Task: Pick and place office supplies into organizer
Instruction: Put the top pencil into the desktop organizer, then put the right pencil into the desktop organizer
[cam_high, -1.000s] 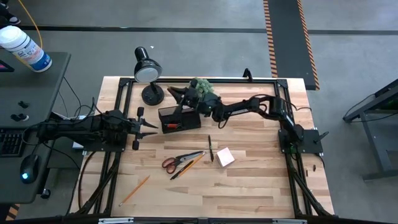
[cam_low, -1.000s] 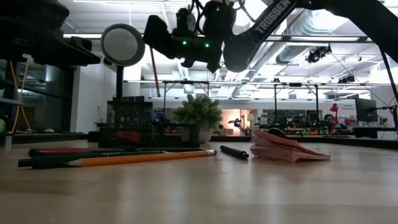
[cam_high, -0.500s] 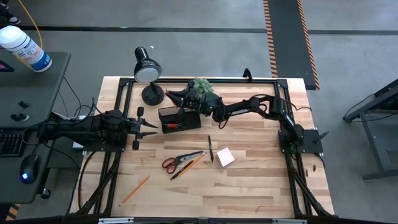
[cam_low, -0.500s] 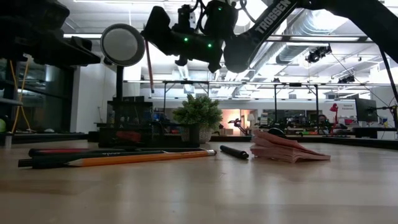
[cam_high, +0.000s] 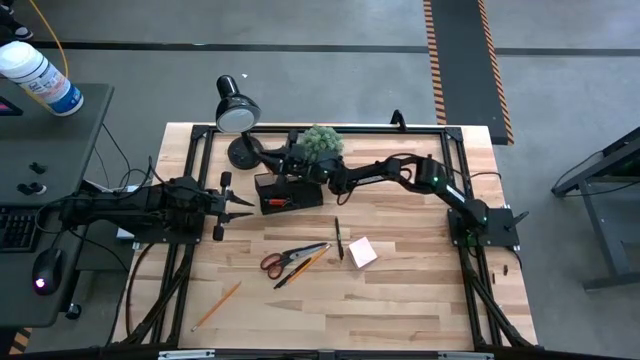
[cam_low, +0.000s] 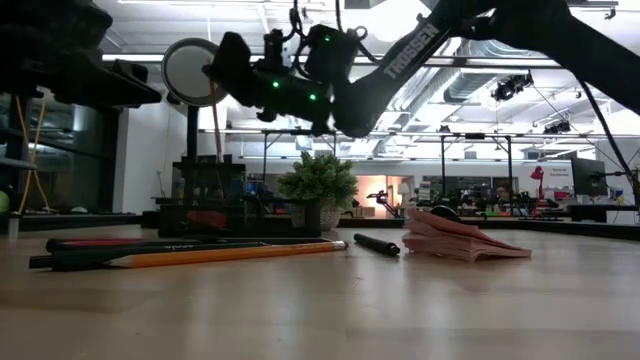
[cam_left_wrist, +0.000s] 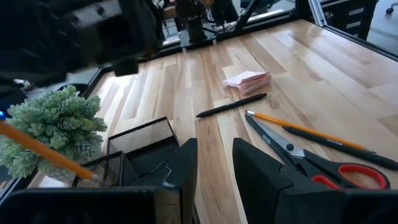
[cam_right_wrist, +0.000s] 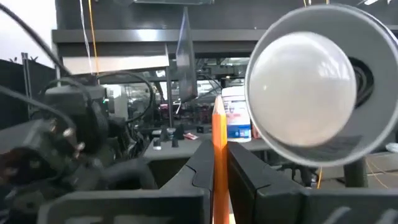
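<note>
My right gripper (cam_high: 277, 160) reaches over the far left part of the black mesh organizer (cam_high: 290, 192), shut on an orange pencil (cam_low: 216, 140). The pencil's lower end comes down at the organizer's (cam_left_wrist: 137, 146) mesh compartment. My left gripper (cam_high: 240, 203) waits open just left of the organizer, its fingers (cam_left_wrist: 186, 168) apart. On the table lie red-handled scissors (cam_high: 285, 260) with pencils beside them, a black pen (cam_high: 338, 238), a pink notepad (cam_high: 362, 252) and a lone pencil (cam_high: 217, 305). My right gripper pinches the orange pencil's shaft (cam_right_wrist: 219, 155) between its two fingers (cam_right_wrist: 199, 168). The fingers come roughly level from the table's right and lie across it. The pencil stands nearly upright, clear of the table, its upper end (cam_right_wrist: 218, 102) above the fingers and the rest (cam_left_wrist: 43, 152) slanting down to the organizer.
A black desk lamp (cam_high: 235, 115) stands just beyond the organizer, close to my right gripper, and a green potted plant (cam_high: 322, 140) sits under the right arm. The near half of the wooden table (cam_high: 400, 300) holds only the loose supplies.
My right gripper has moved toward the table's left, from beside the plant to over the organizer's left part, and has come down a little. The pencil went along with it and now hangs lower, at the organizer.
</note>
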